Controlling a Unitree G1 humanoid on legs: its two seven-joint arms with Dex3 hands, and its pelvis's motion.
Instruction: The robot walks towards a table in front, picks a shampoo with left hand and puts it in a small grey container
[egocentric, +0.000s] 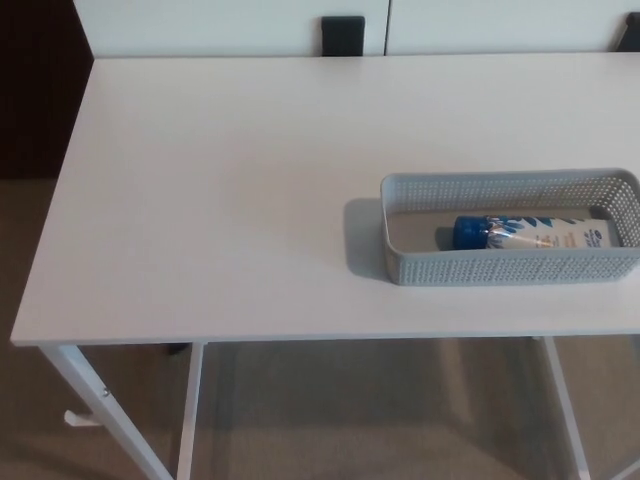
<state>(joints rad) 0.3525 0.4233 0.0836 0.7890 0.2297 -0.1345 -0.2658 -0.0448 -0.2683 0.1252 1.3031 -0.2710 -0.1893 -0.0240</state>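
Observation:
A white shampoo bottle with a blue cap and blue markings lies on its side inside the small grey perforated container. Its cap points toward picture left. The container stands on the right part of the white table, close to the front edge. Neither of my hands shows in the head view.
The table's white legs and a crossbar show below its front edge, over a beige carpet. A dark panel stands at the far left. A black object sits against the white wall behind the table.

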